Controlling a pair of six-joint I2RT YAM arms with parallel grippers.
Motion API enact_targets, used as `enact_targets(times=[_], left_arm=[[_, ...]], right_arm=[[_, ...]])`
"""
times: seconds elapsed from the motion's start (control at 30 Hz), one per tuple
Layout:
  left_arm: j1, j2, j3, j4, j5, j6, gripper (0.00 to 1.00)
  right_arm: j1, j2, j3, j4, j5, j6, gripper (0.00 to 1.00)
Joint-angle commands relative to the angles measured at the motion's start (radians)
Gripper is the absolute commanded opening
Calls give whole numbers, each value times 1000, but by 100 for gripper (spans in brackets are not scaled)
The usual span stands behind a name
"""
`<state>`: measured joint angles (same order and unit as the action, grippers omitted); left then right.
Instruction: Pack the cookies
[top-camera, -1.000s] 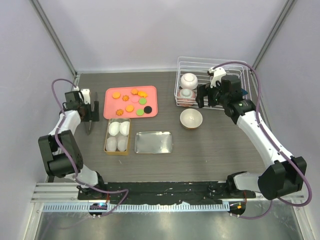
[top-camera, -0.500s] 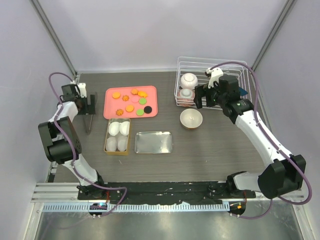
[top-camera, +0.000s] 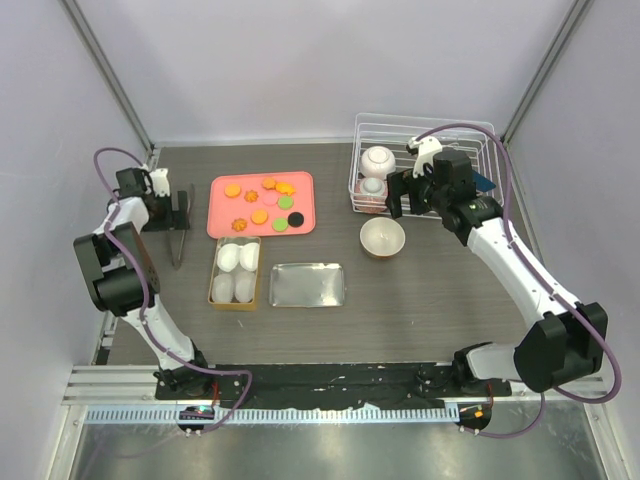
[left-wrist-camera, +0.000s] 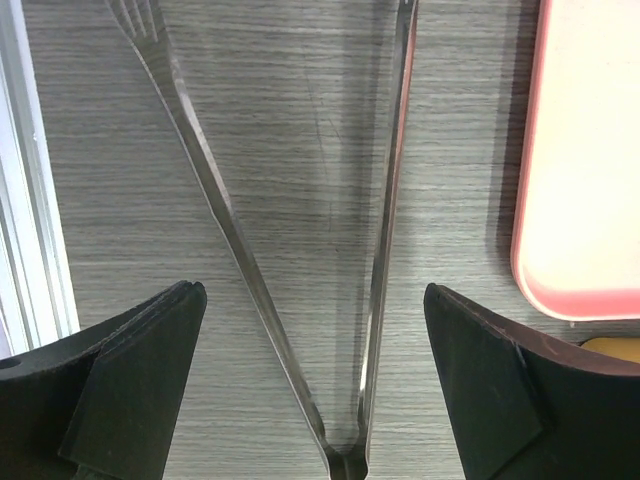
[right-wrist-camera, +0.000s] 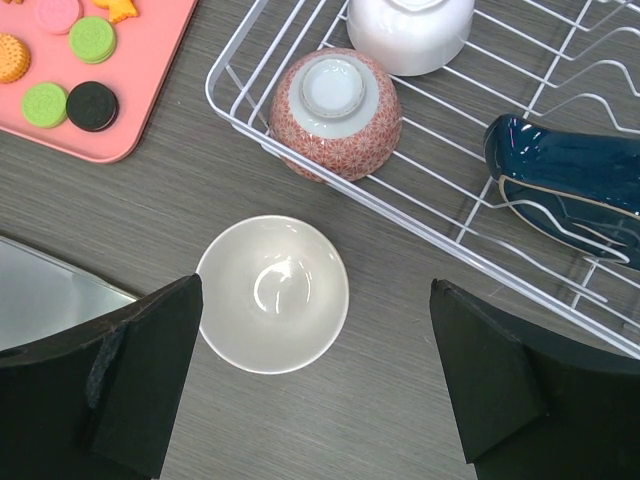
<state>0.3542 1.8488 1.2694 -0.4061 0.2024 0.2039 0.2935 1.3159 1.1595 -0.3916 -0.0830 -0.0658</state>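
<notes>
Orange, pink, green and black cookies (top-camera: 259, 216) are seen on a pink tray (top-camera: 220, 215). A red-patterned bowl (right-wrist-camera: 337, 112) and a dark blue dish (right-wrist-camera: 570, 170) are shown in a white wire rack (top-camera: 400, 125). The counter (top-camera: 420, 290) is grained grey-brown.

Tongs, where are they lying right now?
In the top view, the tongs lie on the left side of the table, just left of the pink tray holding the cookies.
</notes>
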Motion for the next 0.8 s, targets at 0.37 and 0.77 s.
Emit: enact_targets(times=[0.37,0.77], left_arm=[[3,84,107,-72,23,63,96],[3,128,134,-125,14,107,93]], right_arm=[[13,6,46,8,17,-9,100],[19,14,46,8,22,-15,100]])
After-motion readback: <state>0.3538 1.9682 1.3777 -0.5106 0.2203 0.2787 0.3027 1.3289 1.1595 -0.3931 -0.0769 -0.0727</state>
